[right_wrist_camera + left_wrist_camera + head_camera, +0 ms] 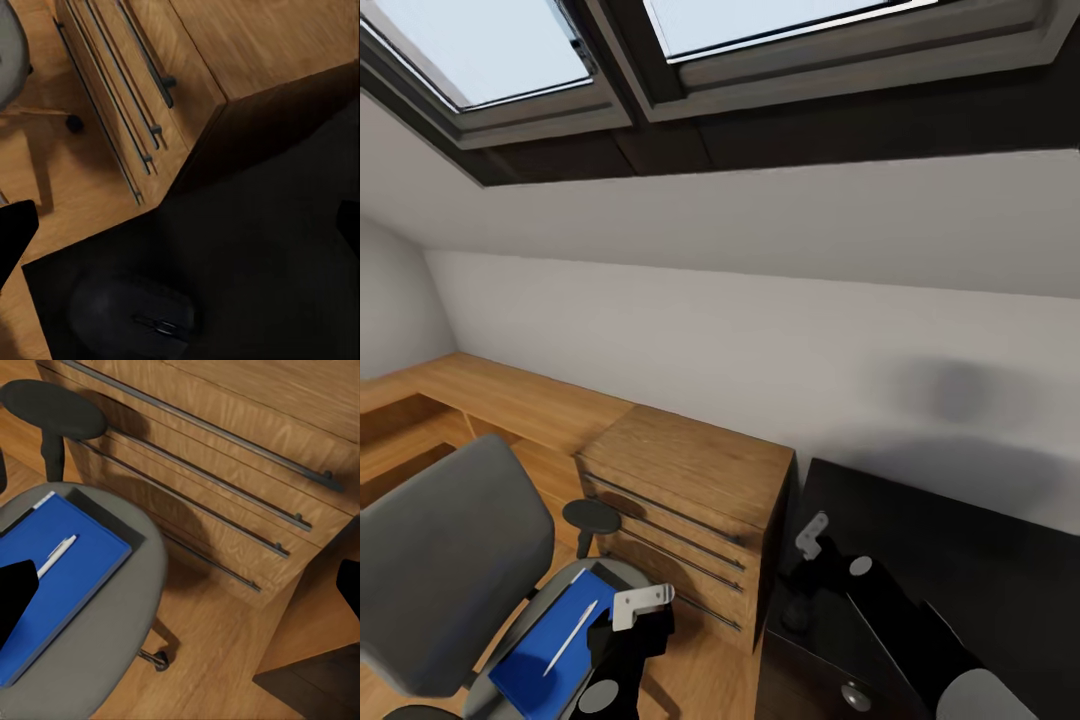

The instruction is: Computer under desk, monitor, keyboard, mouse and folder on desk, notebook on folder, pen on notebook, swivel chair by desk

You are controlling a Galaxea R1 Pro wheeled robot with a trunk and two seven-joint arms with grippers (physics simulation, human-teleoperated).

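The blue folder (550, 650) (64, 577) lies on the grey seat of the swivel chair (440, 560) (112, 645), and the white pen (570, 635) (56, 556) rests on top of it. My left gripper (632, 625) (180, 592) hovers open just above the seat's edge, beside the folder. The dark mouse (135, 311) sits on the black desk (960, 540) (270, 247) near its corner. Over it hangs my right gripper (800, 600) (180, 232), open and empty. Computer, monitor, keyboard and notebook are out of view.
A low oak drawer unit (680, 510) (225, 457) (142, 82) stands between chair and desk, tight against the desk's side. The chair's black armrest (592, 517) (52, 409) is close to the drawers. A sloped wall and skylight (490, 50) rise behind.
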